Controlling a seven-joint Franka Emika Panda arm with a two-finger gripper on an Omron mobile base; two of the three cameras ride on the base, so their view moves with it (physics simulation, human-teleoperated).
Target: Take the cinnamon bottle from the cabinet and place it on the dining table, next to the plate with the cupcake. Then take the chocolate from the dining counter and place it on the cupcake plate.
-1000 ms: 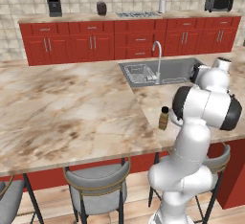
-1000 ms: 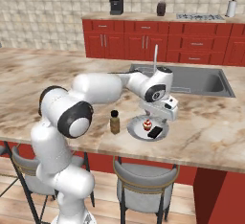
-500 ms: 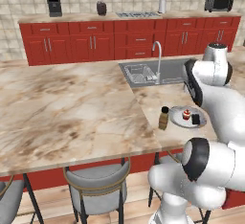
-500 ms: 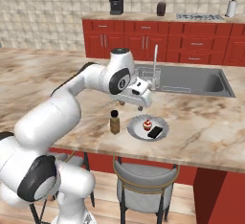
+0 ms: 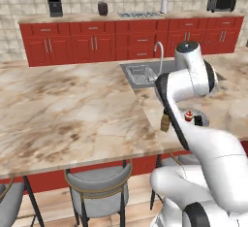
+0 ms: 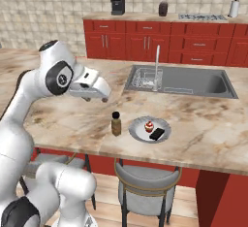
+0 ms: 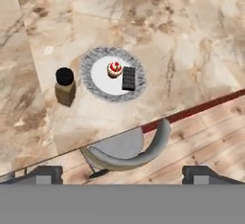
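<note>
The cinnamon bottle (image 6: 116,123) (image 7: 64,86) (image 5: 165,122), tan with a black cap, stands upright on the dining table (image 6: 208,129) just left of the plate (image 6: 142,132) (image 7: 98,77) (image 5: 204,119). On the plate sit the red-wrapped cupcake (image 6: 149,125) (image 7: 114,69) (image 5: 189,115) and, right beside it, the dark chocolate (image 6: 157,134) (image 7: 128,78) (image 5: 197,121). My gripper (image 6: 102,95) (image 7: 123,175) hangs open and empty, high above the counter's front edge, up and left of the bottle in the right base view.
A sink (image 6: 179,80) with a tall faucet (image 6: 156,68) lies behind the plate. A grey stool (image 6: 147,177) (image 7: 129,149) stands under the counter edge by the plate, another (image 5: 99,180) further left. Red drawer units line the back wall.
The gripper has lifted off the plate and swung up and left across the counter, jaws open. The chocolate stays on the plate beside the cupcake.
</note>
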